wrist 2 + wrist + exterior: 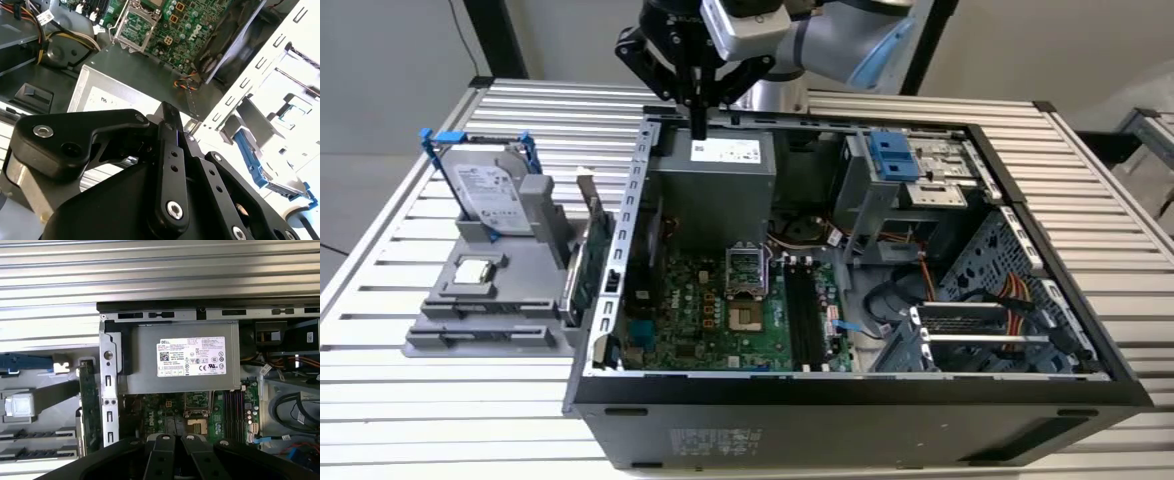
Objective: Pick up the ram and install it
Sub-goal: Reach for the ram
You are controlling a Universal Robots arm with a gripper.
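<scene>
Currently hand (700,130) fingers pressed together, tips just above grey power supply (714,195) in open computer case (854,405).

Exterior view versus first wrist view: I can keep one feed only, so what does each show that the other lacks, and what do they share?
Exterior view's extras: the whole open case, the hard drive seen in full, the drive bay's blue latch, and the hand from the side, shut, above the power supply. First wrist view's extras: few, mainly the supply's label face-on and whole. Shared: power supply, motherboard with its CPU socket, grey fixture, and the green card beside the case.
</scene>
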